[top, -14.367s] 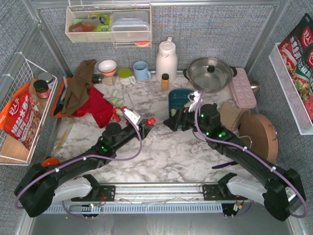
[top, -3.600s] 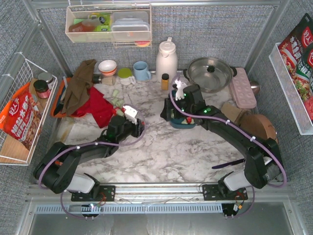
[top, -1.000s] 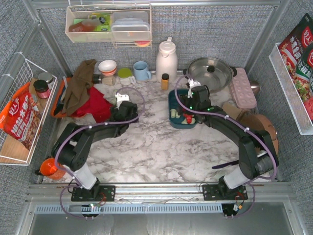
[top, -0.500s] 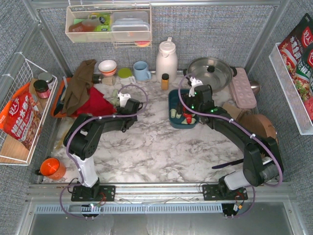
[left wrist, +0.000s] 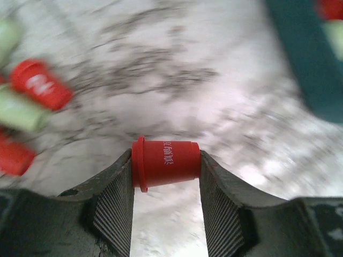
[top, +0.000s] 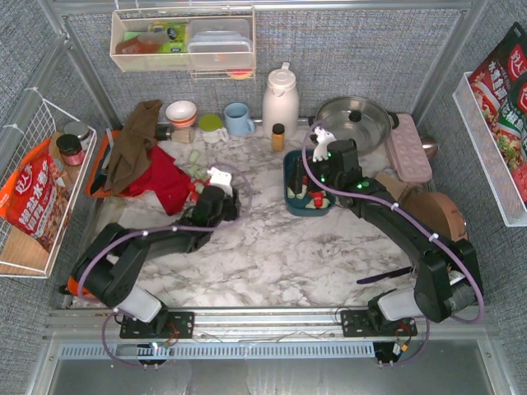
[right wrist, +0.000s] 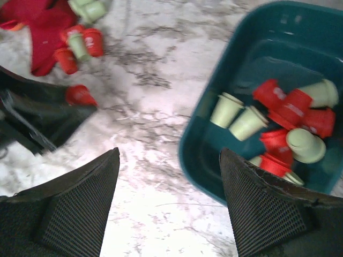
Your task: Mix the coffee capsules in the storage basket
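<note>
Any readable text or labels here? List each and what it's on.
"滇购" plus more, wrapping out of view, uncertain: red capsule.
White mark, blurred: loose red capsule.
White Chinese characters, too small to read: red bag.
Chinese print, too small to read: red packets.

Red, mint capsules (right wrist: 278,115) in teal basket (right wrist: 300,32); red capsule (left wrist: 166,163) between jaws

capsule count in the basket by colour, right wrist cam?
Red capsules: 5
Green capsules: 4
Total in basket: 9 in plain sight; the pile may hide more.
</note>
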`<action>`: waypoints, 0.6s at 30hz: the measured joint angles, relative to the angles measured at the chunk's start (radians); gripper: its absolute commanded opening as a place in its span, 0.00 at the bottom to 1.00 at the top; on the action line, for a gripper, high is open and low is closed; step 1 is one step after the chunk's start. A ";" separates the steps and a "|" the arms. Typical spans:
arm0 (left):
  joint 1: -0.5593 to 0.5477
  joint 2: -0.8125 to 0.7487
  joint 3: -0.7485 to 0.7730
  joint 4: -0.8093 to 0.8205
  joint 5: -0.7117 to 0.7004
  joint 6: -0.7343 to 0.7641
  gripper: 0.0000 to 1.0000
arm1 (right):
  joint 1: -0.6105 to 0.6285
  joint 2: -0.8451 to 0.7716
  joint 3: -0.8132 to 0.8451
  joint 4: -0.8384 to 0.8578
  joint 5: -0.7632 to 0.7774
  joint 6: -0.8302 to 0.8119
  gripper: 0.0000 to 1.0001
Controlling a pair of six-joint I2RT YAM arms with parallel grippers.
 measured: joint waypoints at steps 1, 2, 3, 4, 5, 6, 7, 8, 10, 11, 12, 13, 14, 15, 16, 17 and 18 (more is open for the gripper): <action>-0.017 -0.030 -0.039 0.056 0.050 0.037 0.39 | 0.007 -0.002 0.009 -0.007 -0.023 0.000 0.77; -0.035 -0.058 -0.075 0.109 0.104 0.076 0.39 | 0.014 -0.003 0.018 -0.011 -0.045 0.000 0.77; -0.051 -0.083 -0.111 0.168 0.161 0.116 0.39 | 0.025 -0.003 0.028 -0.017 -0.071 0.000 0.76; -0.064 -0.103 -0.144 0.229 0.210 0.153 0.39 | 0.037 -0.003 0.039 -0.024 -0.095 -0.002 0.75; -0.076 -0.118 -0.174 0.290 0.256 0.188 0.39 | 0.051 -0.002 0.049 -0.034 -0.120 -0.006 0.72; -0.087 -0.127 -0.202 0.347 0.302 0.220 0.39 | 0.067 -0.001 0.061 -0.044 -0.143 -0.012 0.70; -0.100 -0.134 -0.235 0.416 0.348 0.256 0.39 | 0.084 0.000 0.071 -0.051 -0.163 -0.018 0.68; -0.113 -0.135 -0.263 0.471 0.390 0.290 0.39 | 0.099 0.001 0.078 -0.059 -0.183 -0.026 0.66; -0.134 -0.130 -0.304 0.565 0.459 0.344 0.39 | 0.129 0.003 0.090 -0.084 -0.224 -0.042 0.63; -0.140 -0.125 -0.319 0.616 0.492 0.370 0.40 | 0.143 0.005 0.094 -0.096 -0.240 -0.050 0.61; -0.143 -0.118 -0.329 0.662 0.510 0.386 0.40 | 0.155 0.006 0.098 -0.111 -0.256 -0.061 0.60; -0.146 -0.111 -0.336 0.707 0.524 0.398 0.40 | 0.165 0.008 0.101 -0.125 -0.267 -0.071 0.60; -0.148 -0.103 -0.343 0.749 0.541 0.413 0.40 | 0.174 0.010 0.103 -0.140 -0.277 -0.082 0.59; -0.153 -0.095 -0.349 0.785 0.555 0.424 0.40 | 0.180 0.010 0.103 -0.154 -0.281 -0.090 0.59; -0.159 -0.085 -0.353 0.822 0.568 0.437 0.40 | 0.185 0.010 0.103 -0.170 -0.284 -0.099 0.58; -0.166 -0.076 -0.357 0.858 0.583 0.446 0.40 | 0.191 0.010 0.103 -0.187 -0.284 -0.107 0.58; -0.169 -0.068 -0.360 0.888 0.591 0.448 0.40 | 0.196 0.010 0.103 -0.197 -0.283 -0.115 0.58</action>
